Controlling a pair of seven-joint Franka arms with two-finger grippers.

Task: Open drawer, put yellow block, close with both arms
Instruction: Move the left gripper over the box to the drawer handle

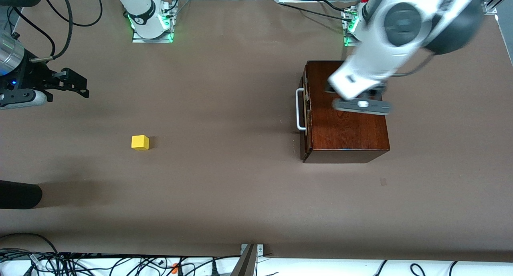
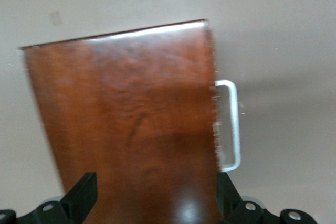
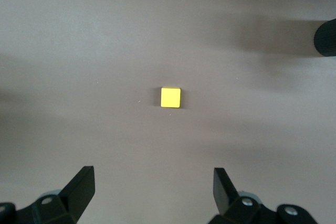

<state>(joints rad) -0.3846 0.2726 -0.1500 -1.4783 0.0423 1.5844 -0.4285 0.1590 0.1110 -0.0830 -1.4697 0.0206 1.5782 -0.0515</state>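
The glossy mahogany box stands at the left arm's end of the table. Its drawer is shut, and the white bar handle faces the table's middle. My left gripper hangs open over the box top, its fingers wide apart and holding nothing. The handle shows beside one finger. The yellow block lies alone on the table toward the right arm's end. My right gripper is open and empty, up over the table. The block lies ahead of its open fingers.
A black rounded object juts in at the table's edge at the right arm's end, nearer the front camera than the block; it also shows in the right wrist view. Cables lie along the table's near edge.
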